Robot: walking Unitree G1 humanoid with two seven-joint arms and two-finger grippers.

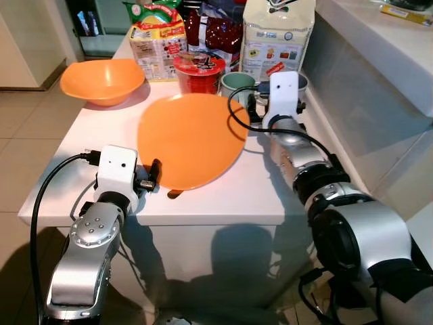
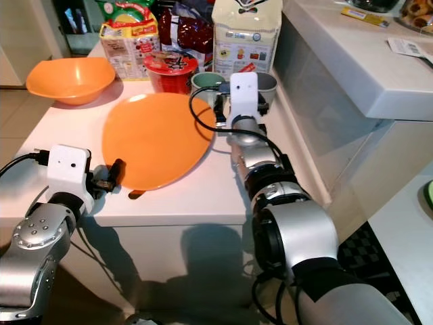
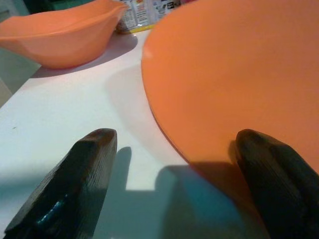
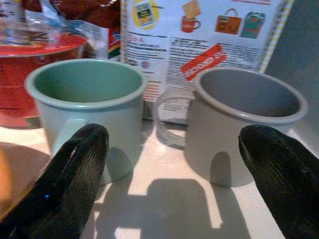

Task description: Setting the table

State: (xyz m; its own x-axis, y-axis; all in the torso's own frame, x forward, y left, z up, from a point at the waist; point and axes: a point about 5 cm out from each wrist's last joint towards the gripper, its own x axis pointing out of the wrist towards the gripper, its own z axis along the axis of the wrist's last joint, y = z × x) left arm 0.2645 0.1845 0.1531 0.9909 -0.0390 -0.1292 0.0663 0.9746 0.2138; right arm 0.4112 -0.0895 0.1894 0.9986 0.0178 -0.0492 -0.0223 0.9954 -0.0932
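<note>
A large orange plate [image 1: 193, 139] lies in the middle of the white table [image 1: 223, 196]. My left gripper [image 3: 174, 174] is open at the plate's near edge: one finger [image 3: 271, 179] is over the plate, the other finger [image 3: 75, 184] is just over bare table. An orange bowl [image 1: 103, 80] sits at the far left corner. My right gripper [image 4: 174, 169] is open at the back of the table. It faces a green mug [image 4: 87, 99] and a grey mug [image 4: 244, 114], which stand side by side just beyond its fingertips.
A red noodle cup [image 1: 198, 71] stands left of the mugs, with food packages [image 1: 277, 34] and a snack box [image 1: 157, 40] behind along the far edge. A raised white counter [image 1: 385, 40] borders the table's right side. Tiled floor lies to the left.
</note>
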